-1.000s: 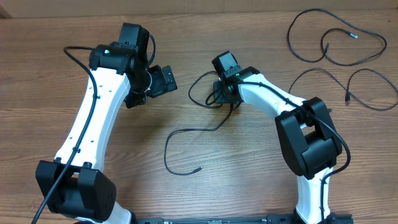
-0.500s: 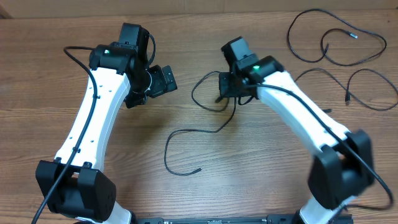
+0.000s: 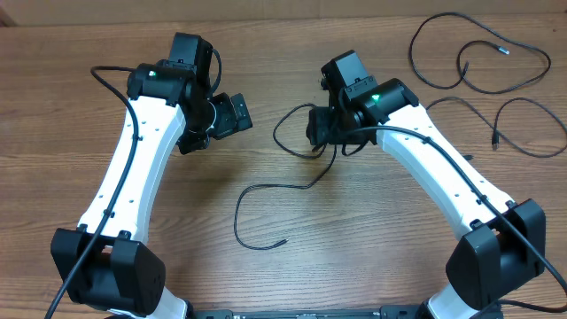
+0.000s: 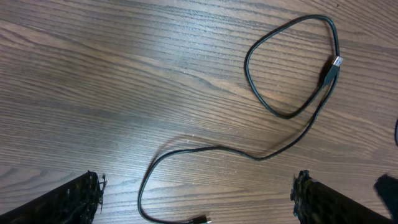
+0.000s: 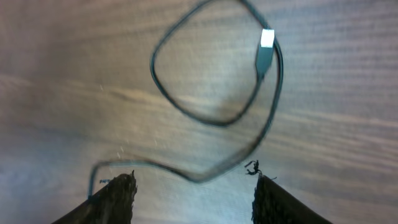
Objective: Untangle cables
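One thin black cable lies mid-table: a loop by the right arm, then a long curve running forward to a free plug. My right gripper hovers at that loop. In the right wrist view its jaws stand open with nothing between them. The cable's loop and silver plug lie on the wood beyond the tips. My left gripper hangs to the left, wide open and empty above the same cable. Two more cables lie at the far right.
The table is bare brown wood. The white left arm stretches from the front left, the white right arm from the front right. Thick black wiring runs along both arms.
My right gripper has opened and risen above the middle cable, whose loop rests on the table. The right arm's elbow swung out to the right. The left arm has stayed still.
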`<action>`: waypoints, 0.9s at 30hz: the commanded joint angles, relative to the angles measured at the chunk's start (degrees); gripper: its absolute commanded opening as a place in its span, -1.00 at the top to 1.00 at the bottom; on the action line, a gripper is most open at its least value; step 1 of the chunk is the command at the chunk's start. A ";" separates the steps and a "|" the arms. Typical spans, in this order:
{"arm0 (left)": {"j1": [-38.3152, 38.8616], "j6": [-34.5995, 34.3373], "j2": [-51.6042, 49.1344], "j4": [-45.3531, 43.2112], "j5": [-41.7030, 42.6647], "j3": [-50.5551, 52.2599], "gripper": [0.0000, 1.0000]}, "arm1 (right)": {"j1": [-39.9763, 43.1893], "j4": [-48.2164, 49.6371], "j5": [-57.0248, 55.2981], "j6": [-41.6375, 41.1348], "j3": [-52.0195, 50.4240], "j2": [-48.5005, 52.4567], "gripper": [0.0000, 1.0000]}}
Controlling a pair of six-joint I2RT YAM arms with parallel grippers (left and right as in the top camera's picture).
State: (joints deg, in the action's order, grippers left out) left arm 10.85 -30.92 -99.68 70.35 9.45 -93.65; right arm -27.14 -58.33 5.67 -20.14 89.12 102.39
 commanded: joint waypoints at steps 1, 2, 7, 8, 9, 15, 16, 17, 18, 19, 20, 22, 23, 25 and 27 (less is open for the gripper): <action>0.07 0.92 -0.44 0.13 0.68 -0.04 -0.99 | -0.02 2.80 -2.73 -3.63 -0.04 0.68 -0.14; 0.07 0.92 -0.44 0.13 0.68 -0.04 -1.00 | -0.02 3.41 -3.43 -4.44 -0.17 0.92 -0.07; 0.07 0.92 -0.44 0.11 0.68 -0.04 -1.00 | -0.24 8.13 -8.87 -8.48 -3.23 2.99 0.14; 0.07 0.92 -0.44 0.11 0.68 -0.04 -1.00 | -0.24 8.76 -10.16 -9.27 -3.82 3.39 0.17; 0.07 0.92 -0.44 0.11 0.68 -0.04 -0.99 | -0.24 9.55 -11.76 -10.40 -4.50 4.20 0.18; 0.07 0.92 -0.44 0.09 0.68 -0.04 -0.99 | -0.24 13.66 -13.60 -11.39 -6.32 9.31 0.15; 0.07 0.90 -0.44 0.09 0.68 -0.04 -1.00 | -0.24 14.19 -13.62 -11.39 -6.32 10.34 0.15; 0.07 0.92 -0.44 0.09 0.68 -0.04 -1.00 | -0.24 14.80 -13.62 -11.39 -6.32 11.56 0.15; 0.07 0.90 -0.44 0.09 0.68 -0.04 -0.99 | -0.24 15.34 -13.60 -11.41 -6.32 12.63 0.16; 0.07 0.92 -0.44 0.09 0.68 -0.04 -1.00 | -0.24 15.82 -13.60 -11.41 -6.32 13.88 0.16; 0.07 0.92 -0.44 0.11 0.68 -0.04 -1.00 | -0.24 16.13 -13.60 -11.41 -6.32 15.10 0.16; 0.07 0.92 -0.44 0.11 0.68 -0.04 -1.00 | -0.24 16.65 -13.57 -11.39 -6.32 16.74 0.17; 0.07 0.92 -0.44 0.09 0.66 -0.04 -0.99 | -0.24 16.76 -13.57 -11.39 -6.32 17.49 0.17; 0.07 0.92 -0.44 -0.11 0.68 -0.04 -1.00 | -0.24 16.92 -13.57 -11.39 -6.32 18.18 0.22; 0.07 0.92 -0.44 -0.26 0.68 -0.02 -0.99 | -0.24 17.07 -13.57 -11.39 -6.32 18.18 0.28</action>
State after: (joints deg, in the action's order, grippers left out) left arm 10.85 -30.94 -99.68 70.39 9.45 -93.65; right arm -27.14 -41.54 -7.14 -31.18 83.18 120.40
